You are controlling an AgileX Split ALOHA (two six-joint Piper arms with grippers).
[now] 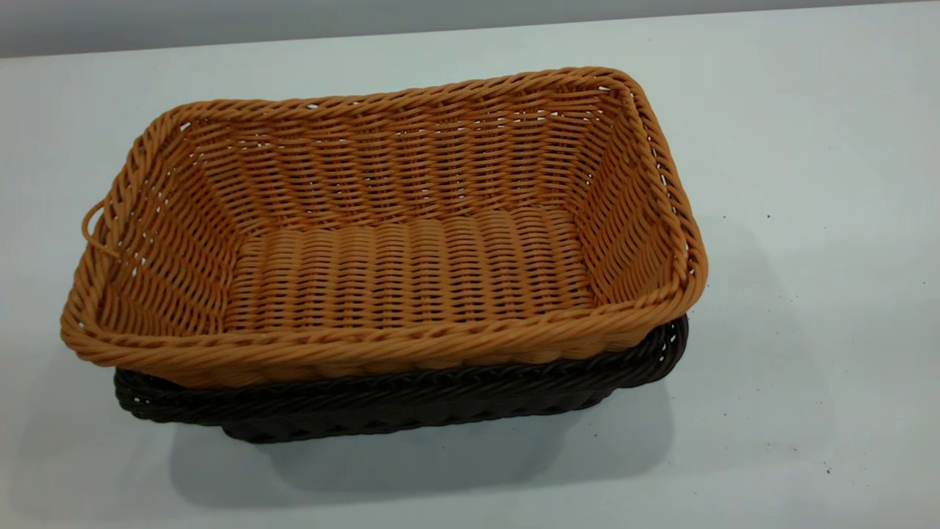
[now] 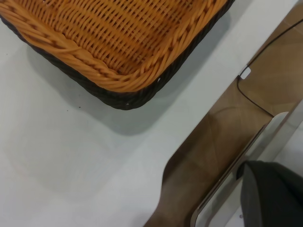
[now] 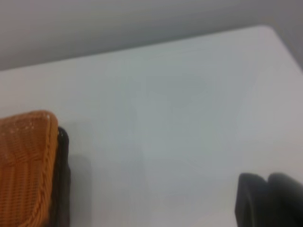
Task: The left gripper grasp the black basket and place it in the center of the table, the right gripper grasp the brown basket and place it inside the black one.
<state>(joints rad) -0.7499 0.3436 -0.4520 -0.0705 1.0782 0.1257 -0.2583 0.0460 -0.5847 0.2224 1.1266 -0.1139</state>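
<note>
The brown basket point(image 1: 411, 272) sits nested inside the black basket point(image 1: 411, 408) in the middle of the table point(image 1: 808, 147); only the black rim and lower wall show beneath it. Its small loop point(image 1: 92, 228) is on the left short end. Neither gripper shows in the exterior view. In the left wrist view one corner of the brown basket point(image 2: 128, 33) and the black basket's rim point(image 2: 118, 100) show, with the left gripper point(image 2: 274, 194) a dark mass well away from them. In the right wrist view the baskets' corner point(image 3: 23, 165) shows far from the right gripper point(image 3: 267, 201), which is shut and empty.
A grey wall point(image 1: 220, 22) runs behind the table. The left wrist view shows the table's edge, wooden floor point(image 2: 218, 137) with a thin black cable point(image 2: 255, 97) and a metal frame point(image 2: 227, 182). Bare tabletop point(image 3: 165, 118) lies around the baskets.
</note>
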